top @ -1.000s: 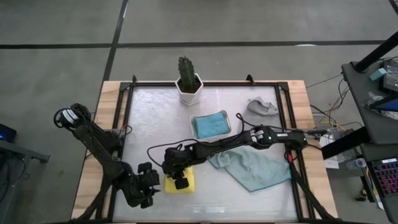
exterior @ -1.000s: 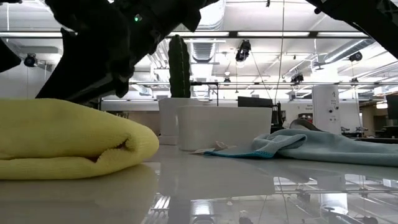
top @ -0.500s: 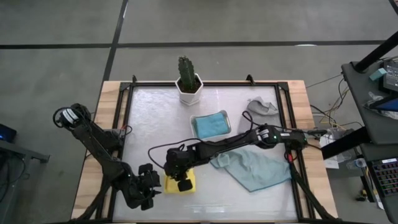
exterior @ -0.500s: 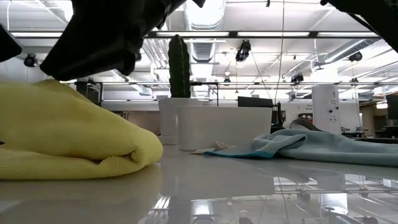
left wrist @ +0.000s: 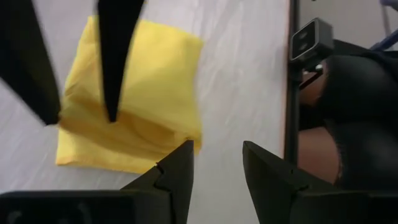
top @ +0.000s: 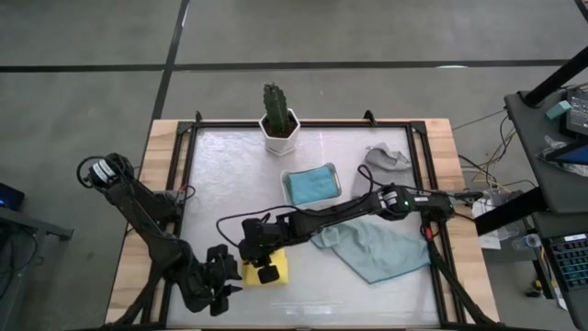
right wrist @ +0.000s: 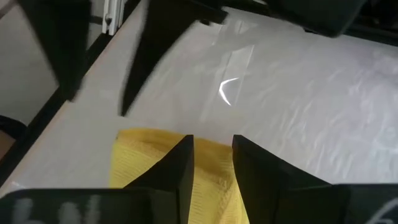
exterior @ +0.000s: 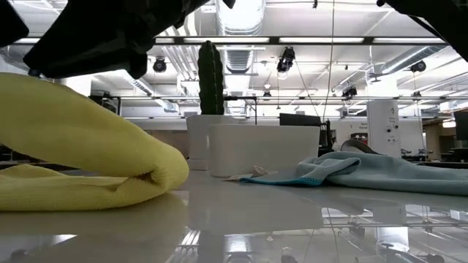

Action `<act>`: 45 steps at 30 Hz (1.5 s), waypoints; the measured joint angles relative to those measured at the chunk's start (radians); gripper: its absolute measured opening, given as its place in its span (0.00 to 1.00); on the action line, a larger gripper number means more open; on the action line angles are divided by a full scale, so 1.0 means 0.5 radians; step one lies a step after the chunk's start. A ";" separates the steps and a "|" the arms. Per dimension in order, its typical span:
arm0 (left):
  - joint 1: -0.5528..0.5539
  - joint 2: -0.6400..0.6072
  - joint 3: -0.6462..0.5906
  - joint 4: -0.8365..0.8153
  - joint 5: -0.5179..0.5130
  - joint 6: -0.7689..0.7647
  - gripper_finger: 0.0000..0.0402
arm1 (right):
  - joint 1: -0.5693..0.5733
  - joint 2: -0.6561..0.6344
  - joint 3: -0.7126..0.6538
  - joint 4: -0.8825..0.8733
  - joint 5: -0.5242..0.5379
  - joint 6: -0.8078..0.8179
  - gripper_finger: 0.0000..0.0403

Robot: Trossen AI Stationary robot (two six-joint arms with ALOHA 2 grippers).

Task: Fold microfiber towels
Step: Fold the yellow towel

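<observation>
A folded yellow towel [top: 279,268] lies near the table's front, left of centre. My right gripper [top: 265,267] reaches over it from the right and is shut on its upper layer, which rises to the left in the low view [exterior: 66,139]. My left gripper [left wrist: 217,163] hovers open just left of the towel, with nothing between its fingers. A pale teal towel [top: 378,246] lies crumpled at the right. There is a blue towel [top: 310,184] in a white tray and a grey towel [top: 386,158] at the far right. My right gripper pinches the yellow towel's upper layer [right wrist: 211,153] between its two fingers, toward the towel's left side. The fingers slant down from the table's right. That layer is raised off the lower one, while the folded right edge [exterior: 164,175] and the bottom layer stay on the table.
A cactus in a white pot [top: 278,121] stands at the far middle, and the white tray [top: 342,180] is just in front of it. A black frame [top: 184,184] rims the table. Bare tabletop lies in front of and left of the yellow towel.
My right gripper has risen, still shut on the yellow towel. The towel's upper layer has lifted at its left side, while its folded right edge has stayed on the table. My left gripper has also risen a little beside the towel.
</observation>
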 joint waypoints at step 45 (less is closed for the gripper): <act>0.082 0.661 0.027 0.060 -0.147 -0.038 0.30 | 0.328 -0.288 -1.093 0.662 0.409 0.398 0.03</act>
